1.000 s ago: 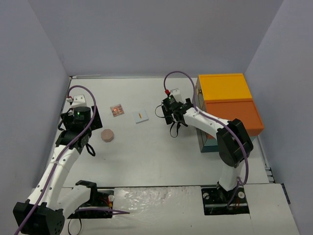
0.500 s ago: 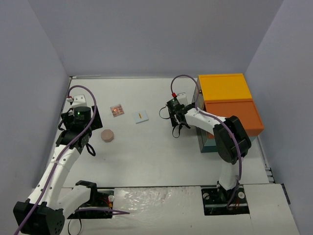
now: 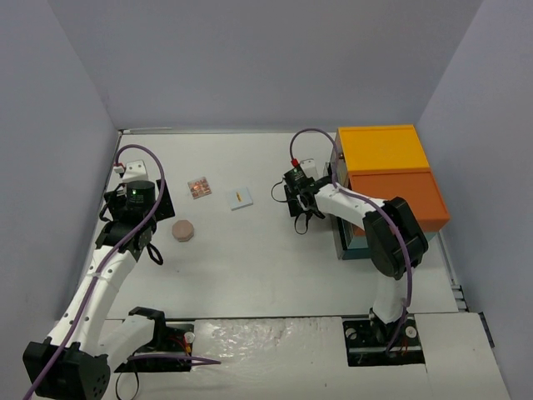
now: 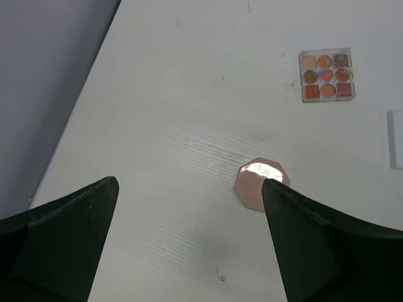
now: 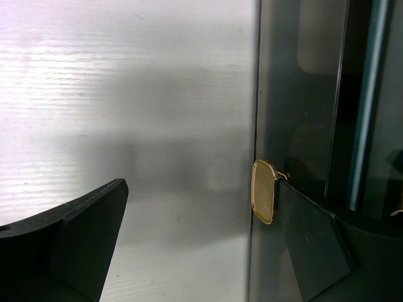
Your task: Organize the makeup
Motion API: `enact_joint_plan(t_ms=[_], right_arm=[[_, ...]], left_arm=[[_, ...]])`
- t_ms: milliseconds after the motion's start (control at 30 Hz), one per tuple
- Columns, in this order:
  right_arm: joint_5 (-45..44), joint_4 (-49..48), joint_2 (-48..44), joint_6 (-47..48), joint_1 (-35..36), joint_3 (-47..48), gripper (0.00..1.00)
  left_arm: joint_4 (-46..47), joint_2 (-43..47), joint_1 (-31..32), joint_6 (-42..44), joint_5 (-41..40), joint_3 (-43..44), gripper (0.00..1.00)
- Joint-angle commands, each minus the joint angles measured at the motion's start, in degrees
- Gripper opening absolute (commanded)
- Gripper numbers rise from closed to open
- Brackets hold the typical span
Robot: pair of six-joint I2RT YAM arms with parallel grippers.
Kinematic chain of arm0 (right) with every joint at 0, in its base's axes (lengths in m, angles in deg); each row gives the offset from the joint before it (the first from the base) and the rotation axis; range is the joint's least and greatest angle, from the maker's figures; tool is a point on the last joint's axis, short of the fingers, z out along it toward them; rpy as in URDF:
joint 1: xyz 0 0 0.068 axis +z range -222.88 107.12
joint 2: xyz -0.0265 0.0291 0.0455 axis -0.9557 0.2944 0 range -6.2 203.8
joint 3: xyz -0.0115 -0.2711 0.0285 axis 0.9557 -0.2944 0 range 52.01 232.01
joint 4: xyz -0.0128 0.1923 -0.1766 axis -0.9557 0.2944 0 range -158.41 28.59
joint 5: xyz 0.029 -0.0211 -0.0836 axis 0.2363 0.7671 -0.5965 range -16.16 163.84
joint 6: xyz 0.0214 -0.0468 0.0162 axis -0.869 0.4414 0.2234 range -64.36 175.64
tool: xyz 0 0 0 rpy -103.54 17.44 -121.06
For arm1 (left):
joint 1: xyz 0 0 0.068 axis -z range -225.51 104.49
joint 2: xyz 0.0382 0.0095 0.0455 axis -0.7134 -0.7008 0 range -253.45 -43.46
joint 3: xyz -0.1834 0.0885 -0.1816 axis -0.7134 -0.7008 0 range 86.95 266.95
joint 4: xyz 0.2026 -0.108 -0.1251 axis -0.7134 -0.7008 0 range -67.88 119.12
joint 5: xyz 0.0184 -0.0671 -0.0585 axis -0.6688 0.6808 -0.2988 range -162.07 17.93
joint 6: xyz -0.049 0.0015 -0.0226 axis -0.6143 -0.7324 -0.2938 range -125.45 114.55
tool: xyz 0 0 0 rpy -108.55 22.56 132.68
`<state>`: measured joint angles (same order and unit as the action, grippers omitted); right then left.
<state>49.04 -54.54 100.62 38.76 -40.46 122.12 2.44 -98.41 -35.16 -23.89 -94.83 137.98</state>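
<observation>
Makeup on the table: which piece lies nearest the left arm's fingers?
The peach octagonal compact; the square palette and white card lie farther off.
</observation>
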Motion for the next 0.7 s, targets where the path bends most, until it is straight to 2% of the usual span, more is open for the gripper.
enact_joint_plan(t_ms=[0, 133, 467, 667], right_arm=[[5.15, 0.13, -0.79, -3.19, 3.56, 2.66, 0.99], [5.19, 1.37, -0.78, -4.8, 5.18, 4.81, 0.99], [-1.17, 7.28, -1.96, -6.48, 8.38, 11.43, 0.99], [-0.07, 8.72, -5.0, -6.14, 8.8, 13.96, 1.0]], left_arm=[[3.12, -0.06, -0.51, 0.95, -0.7, 1.45, 0.97], [3.09, -0.01, -0.51, 1.03, -0.91, 1.45, 0.97], [3.14, -0.53, -0.51, 0.69, -0.12, 1.36, 0.97], [3.47, -1.69, -0.46, 0.68, 3.42, 1.1, 0.97]])
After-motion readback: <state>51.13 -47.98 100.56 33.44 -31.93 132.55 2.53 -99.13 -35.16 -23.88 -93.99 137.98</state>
